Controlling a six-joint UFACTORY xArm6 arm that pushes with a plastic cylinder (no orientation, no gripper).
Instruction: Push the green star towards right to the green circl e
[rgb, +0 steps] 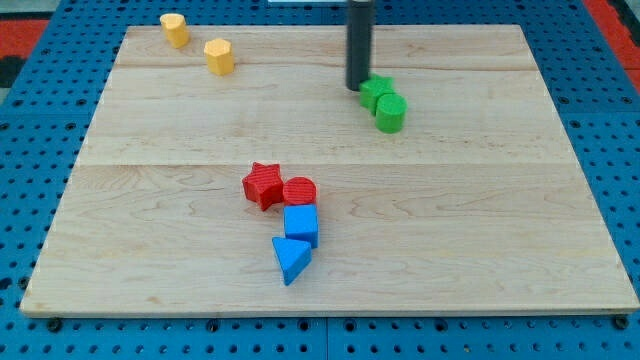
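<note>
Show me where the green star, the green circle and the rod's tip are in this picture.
green star (375, 89), camera view, on its top face.
green circle (390, 112), camera view, on its front side.
my tip (358, 87), camera view, at the rod's lower end, touching the green star's left.

Eight coloured blocks sit on a wooden board (480, 250), two in each of four colours. Two are yellow: one yellow block (174, 29) by the top left corner and a second yellow block (219, 56) just beside it, shapes unclear. Two are green, near the top edge right of centre: a green star (375, 90) and a green circle (390, 112), touching. Two are red, near the board's middle: a red star (263, 184) and a red circle (299, 192). Two are blue, toward the bottom edge: a blue cube (301, 225) and a blue triangle (290, 259). One dark rod stands over the board, my tip (358, 87) at the green star's left side.
</note>
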